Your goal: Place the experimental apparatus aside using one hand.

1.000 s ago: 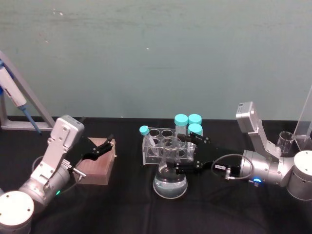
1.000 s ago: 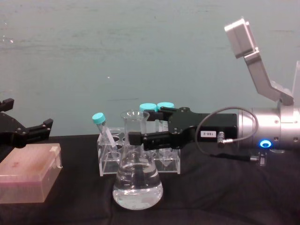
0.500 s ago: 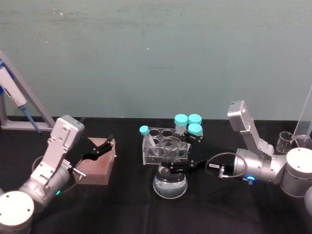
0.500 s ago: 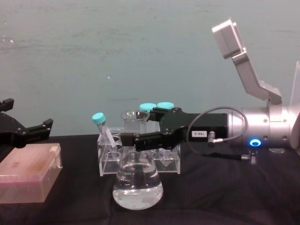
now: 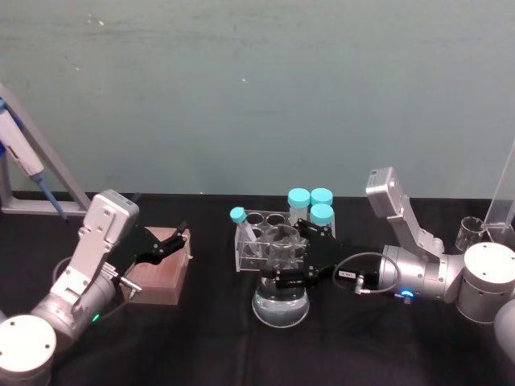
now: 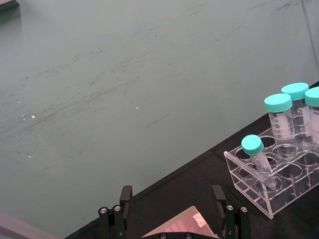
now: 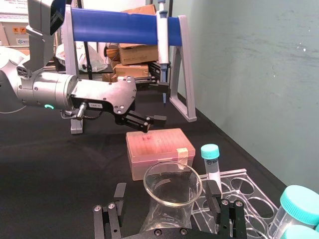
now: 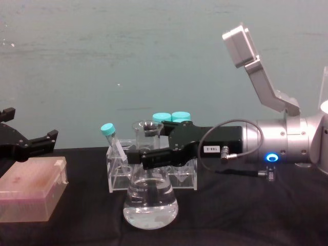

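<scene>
Glass conical flask (image 5: 281, 304), clear liquid filling its wide base, stands on the black table cover (image 5: 201, 354) just in front of the clear tube rack (image 5: 251, 249). The head view leaves the grip unclear, but the right wrist view settles it: the right gripper (image 7: 167, 193) has its fingers spread to either side of the flask neck, a gap on each side, holding nothing. The chest view shows the near finger crossing the neck at mid height. One teal-capped tube leans at the rack's left end, with three capped tubes at its back right. The left gripper (image 5: 175, 240) hovers open over a pink box (image 5: 161, 277). A small beaker (image 5: 471, 234) and an acrylic stand (image 5: 500, 205) sit far right. A teal wall (image 5: 241, 96) backs the table. The right wrist view adds a pipette stand (image 7: 180, 69) and cardboard boxes (image 7: 137, 52).
</scene>
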### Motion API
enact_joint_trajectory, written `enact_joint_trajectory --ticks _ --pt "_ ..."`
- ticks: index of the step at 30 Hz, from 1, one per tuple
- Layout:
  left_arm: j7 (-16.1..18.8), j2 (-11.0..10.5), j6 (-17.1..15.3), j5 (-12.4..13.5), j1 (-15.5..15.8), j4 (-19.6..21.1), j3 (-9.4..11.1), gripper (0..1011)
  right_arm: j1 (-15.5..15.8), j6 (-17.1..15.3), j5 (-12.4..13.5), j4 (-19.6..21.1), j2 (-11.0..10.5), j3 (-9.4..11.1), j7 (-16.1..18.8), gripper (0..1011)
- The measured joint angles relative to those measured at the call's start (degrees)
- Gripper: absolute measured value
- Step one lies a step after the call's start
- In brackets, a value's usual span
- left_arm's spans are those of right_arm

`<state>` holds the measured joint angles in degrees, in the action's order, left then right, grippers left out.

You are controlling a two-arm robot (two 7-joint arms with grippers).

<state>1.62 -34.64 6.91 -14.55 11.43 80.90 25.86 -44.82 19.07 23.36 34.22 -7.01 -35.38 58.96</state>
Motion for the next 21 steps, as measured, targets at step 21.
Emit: enact_joint_trajectory --ticks 21 --pt "0.0 0.0 0.0 0.0 0.0 0.0 0.0 1000 -0.5 -0.2 -0.7 -1.0 0.6 0.3 -0.4 1003"
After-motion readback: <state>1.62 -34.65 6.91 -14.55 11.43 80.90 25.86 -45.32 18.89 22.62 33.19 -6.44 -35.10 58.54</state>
